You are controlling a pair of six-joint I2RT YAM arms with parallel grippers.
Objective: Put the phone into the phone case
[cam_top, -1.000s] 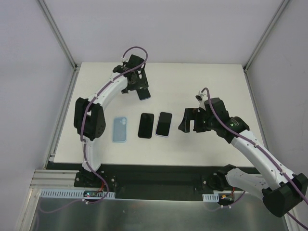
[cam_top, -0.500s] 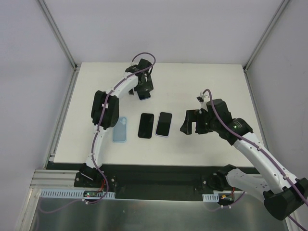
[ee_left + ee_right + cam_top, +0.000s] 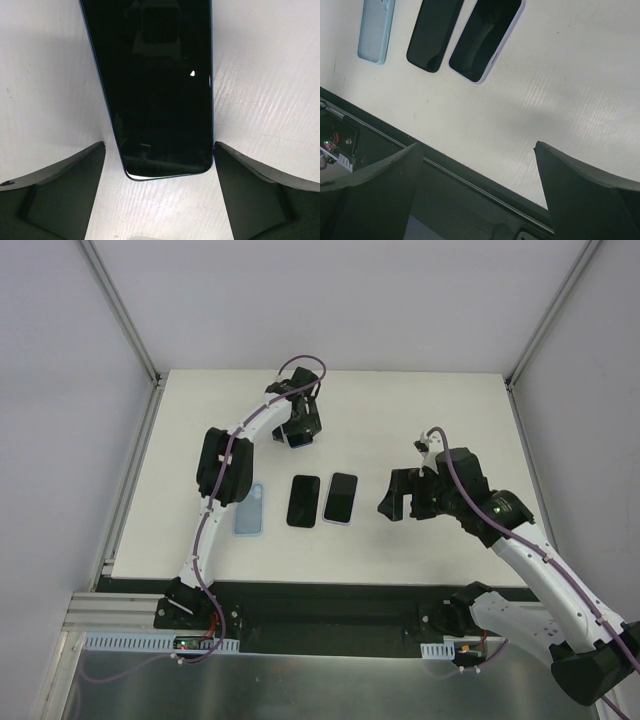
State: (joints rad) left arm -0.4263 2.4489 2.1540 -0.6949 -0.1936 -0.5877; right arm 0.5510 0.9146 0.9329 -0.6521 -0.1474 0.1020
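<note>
A dark phone [image 3: 155, 85] lies flat, screen up, on the far part of the white table [image 3: 430, 410]. The left gripper [image 3: 299, 432] is right over it, its fingers spread wide, one on each side and not squeezing. Nearer the arms, a light blue phone case [image 3: 250, 510], a black phone [image 3: 303, 501] and a phone with a pale purple edge [image 3: 341, 498] lie in a row. The right gripper [image 3: 398, 495] hangs beside them, spread wide and holding nothing. Pale grey walls [image 3: 300, 300] stand around the table.

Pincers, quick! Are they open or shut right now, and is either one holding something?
Left pincer: open, one finger on each side of the flat black glossy phone, not clamped on it.
Right pincer: open, holding nothing.
</note>
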